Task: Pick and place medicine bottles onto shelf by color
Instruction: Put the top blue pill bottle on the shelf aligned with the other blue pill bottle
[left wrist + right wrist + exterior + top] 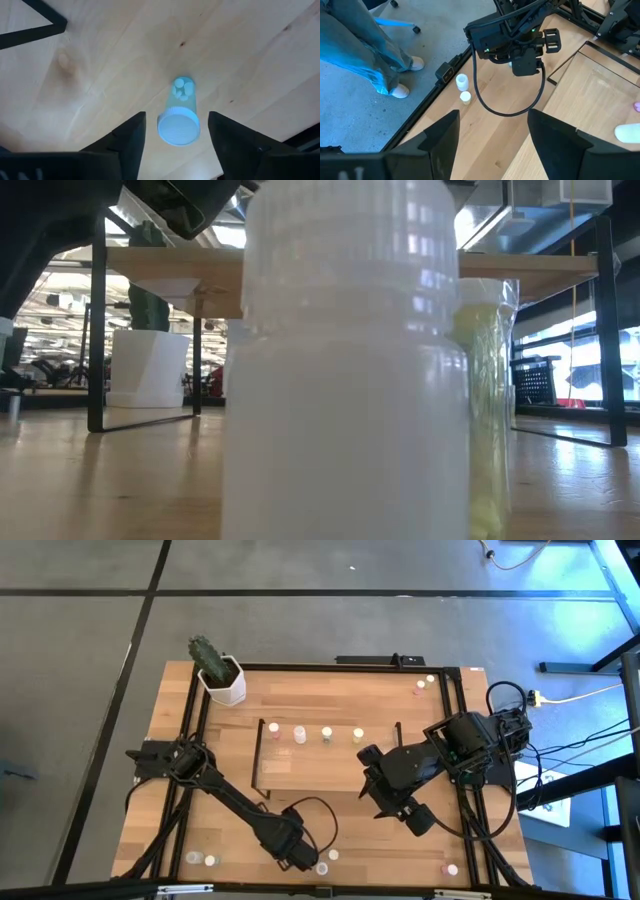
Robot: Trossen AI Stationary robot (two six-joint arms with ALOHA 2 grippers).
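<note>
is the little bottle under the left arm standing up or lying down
Standing upright. The left wrist view looks down on the bottle's round cap, between the left tool's open fingers, which do not touch it.

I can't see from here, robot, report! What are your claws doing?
Left gripper open over a blue-green bottle at the table's near edge. Right gripper open, empty, waiting beside the shelf. Nothing in the way.
</note>
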